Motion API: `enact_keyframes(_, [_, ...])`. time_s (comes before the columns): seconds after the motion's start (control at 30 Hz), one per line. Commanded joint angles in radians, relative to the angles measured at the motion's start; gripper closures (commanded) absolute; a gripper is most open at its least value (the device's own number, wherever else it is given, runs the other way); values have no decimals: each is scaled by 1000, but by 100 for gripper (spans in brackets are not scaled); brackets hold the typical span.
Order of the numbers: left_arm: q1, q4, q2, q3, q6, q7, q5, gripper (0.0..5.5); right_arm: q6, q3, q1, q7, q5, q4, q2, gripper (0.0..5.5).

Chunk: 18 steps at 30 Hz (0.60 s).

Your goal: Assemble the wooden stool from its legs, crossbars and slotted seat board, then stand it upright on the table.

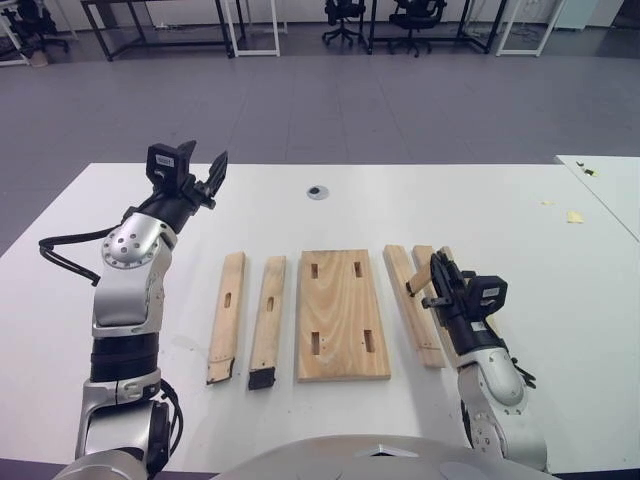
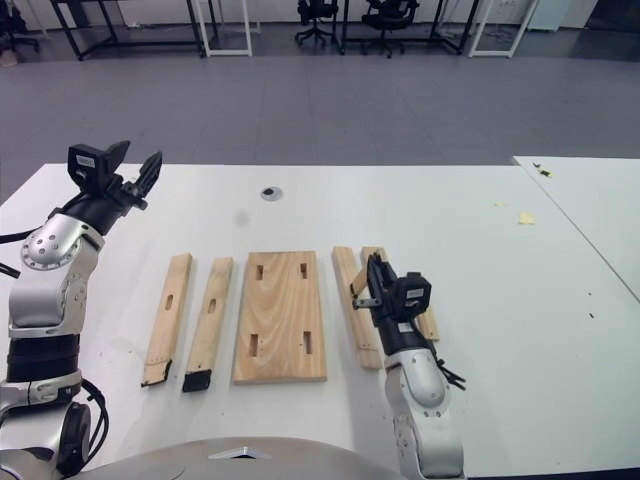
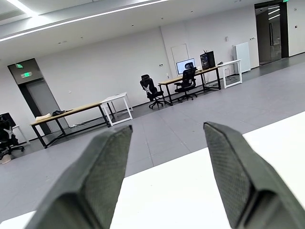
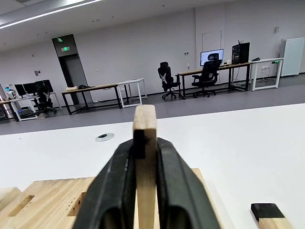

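Wood pieces lie in a row on the white counter (image 1: 500,210). The slotted seat board (image 1: 342,318) is in the middle. An outer leg (image 1: 228,315) and an inner leg (image 1: 267,322) lie to its left, both with dark feet, and a long strip (image 1: 408,300) lies just beside its right edge. The right gripper (image 1: 432,275) hangs low over that right-hand group, its fingers pinching a thin bar (image 4: 144,124) edge-up across its flat faces. The left gripper (image 1: 203,165) is raised over the far left of the counter, spread wide and holding nothing.

The bar looks light, stiff and dry, so it should not bend. Its smooth faces could twist in a narrow pinch, though. It is probably best held near mid-length, leaving the ends free for the board's slots. The board itself looks heavier and would be better steadied by its long edges.
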Motion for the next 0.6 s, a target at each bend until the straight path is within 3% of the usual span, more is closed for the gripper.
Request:
enact_keyframes(0.03, [21,-6,30,-17,-16,-14,40,274,104,38,125,-6,-105,227,-45,509])
enact_keyframes(0.17, [29,-15,23,-30,-29,-11,62,274,262,70,59,-10,-115,130,-55,509])
enact_keyframes(0.33, [42,-35,7,-36,-33,13,71,274,518,3,-32,-64,12,-23,-46,509])
enact_keyframes(0.6, [75,-52,-9,-40,-42,28,83,274,596,73,-14,-47,-98,-58,-118,509])
